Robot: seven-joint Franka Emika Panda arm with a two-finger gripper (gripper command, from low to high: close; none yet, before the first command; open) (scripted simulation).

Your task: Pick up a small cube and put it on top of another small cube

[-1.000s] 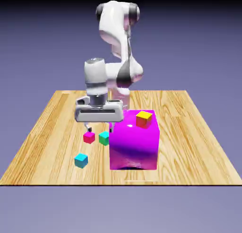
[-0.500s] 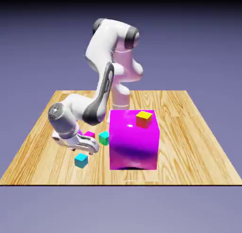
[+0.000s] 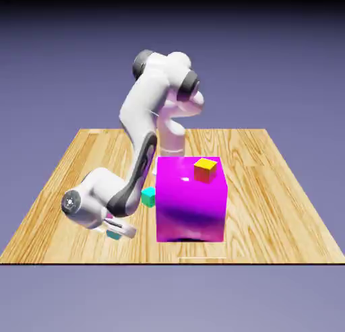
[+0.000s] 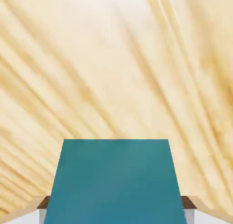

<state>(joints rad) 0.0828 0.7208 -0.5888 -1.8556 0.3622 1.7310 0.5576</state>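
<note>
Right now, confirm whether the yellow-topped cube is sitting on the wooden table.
No, the yellow-topped cube rests on top of the big magenta block, above the table.

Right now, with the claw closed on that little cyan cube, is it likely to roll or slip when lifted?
The cyan cube is flat-faced, so it probably won't roll. It fills the gap between the fingertips, so the grip looks square and slipping seems unlikely. Being tiny beside the magenta block, it is likely light.
</note>
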